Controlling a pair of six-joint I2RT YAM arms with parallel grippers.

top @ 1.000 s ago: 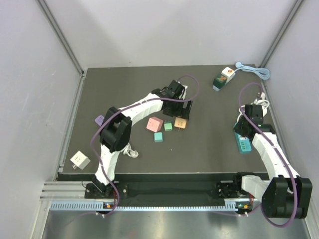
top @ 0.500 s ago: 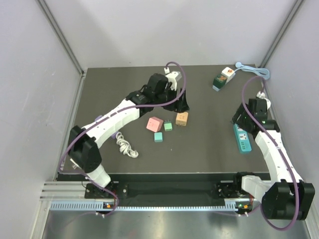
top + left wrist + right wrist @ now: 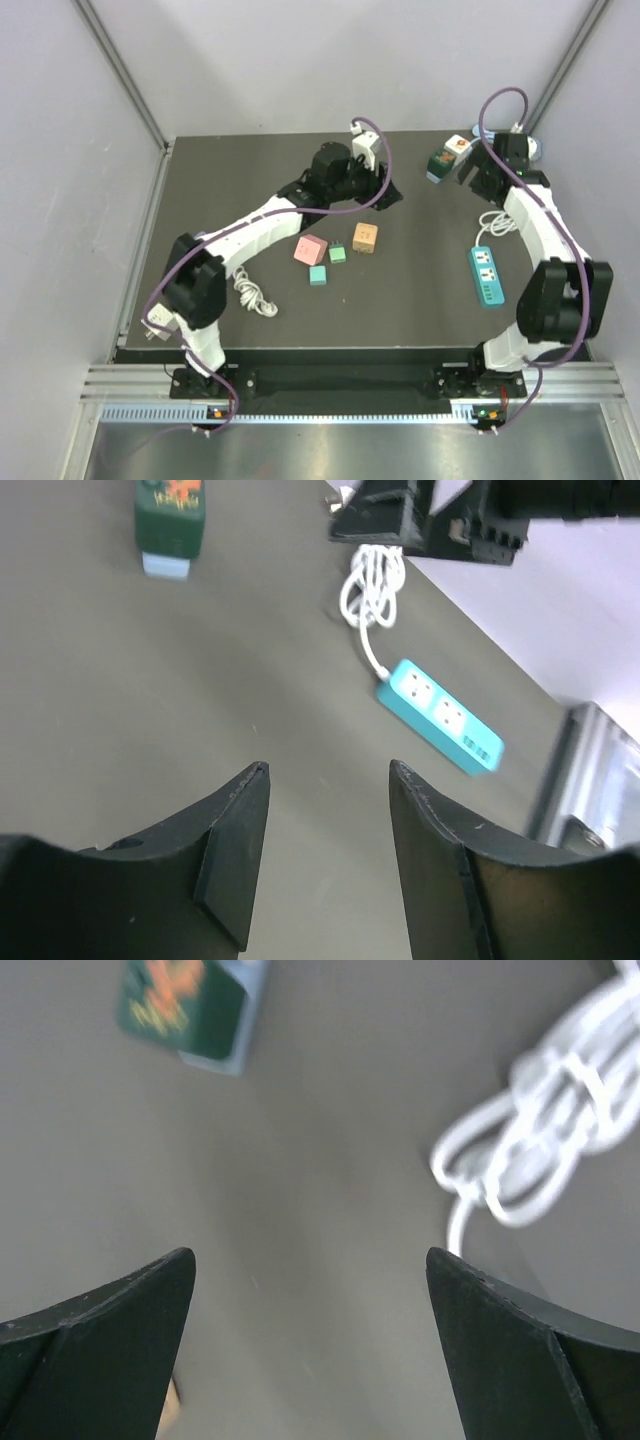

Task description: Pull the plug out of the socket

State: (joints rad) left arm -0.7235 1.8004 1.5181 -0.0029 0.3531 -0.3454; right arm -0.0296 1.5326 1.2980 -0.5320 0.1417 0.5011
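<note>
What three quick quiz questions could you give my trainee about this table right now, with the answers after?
1. True or false: the left gripper is shut on something.
2. Multiple choice: the cord coiled at the end of the teal power strip is A white, B black, C orange.
3. Short answer: which wrist camera shows the power strip?
Key: 1 false, its fingers stand open with nothing between them; 2 A; 3 the left wrist.
</note>
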